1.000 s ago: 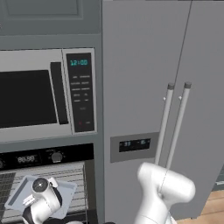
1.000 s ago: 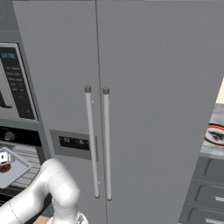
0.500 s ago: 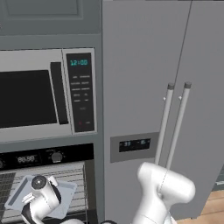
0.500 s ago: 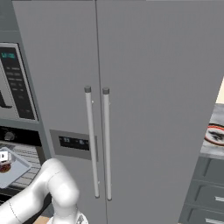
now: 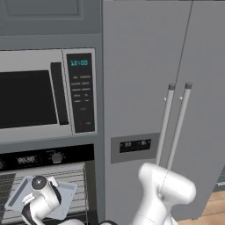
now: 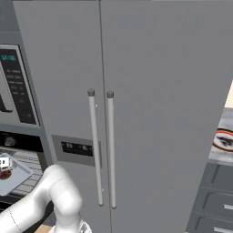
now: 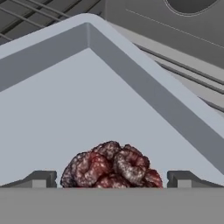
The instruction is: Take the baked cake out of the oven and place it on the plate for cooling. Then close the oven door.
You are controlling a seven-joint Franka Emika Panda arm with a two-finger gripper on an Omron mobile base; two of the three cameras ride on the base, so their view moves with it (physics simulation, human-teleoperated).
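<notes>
The baked cake (image 7: pixel 113 169), a dark brown-red lump, lies on the pale grey-blue baking tray (image 7: pixel 78 100) in the hand view. My gripper (image 7: pixel 111 180) is open, one fingertip (image 7: pixel 43 179) on each side of the cake with small gaps. From the left base view the hand (image 5: pixel 39 190) is seen bent down over the tray (image 5: pixel 63 197) on the wire rack of the black oven (image 5: pixel 44 157). In the right base view the cake (image 6: pixel 5 174) shows just below the hand. The plate (image 6: pixel 224 140) sits on the counter far right. The oven door is out of view.
A silver-framed microwave (image 5: pixel 39 94) sits above the oven. The tall grey fridge (image 6: pixel 136 104) with two bar handles stands between the oven and the counter. Grey drawers (image 6: pixel 214 205) lie under the counter with the plate.
The arm has shifted only slightly; the hand stays low over the tray with the cake between its fingers.
</notes>
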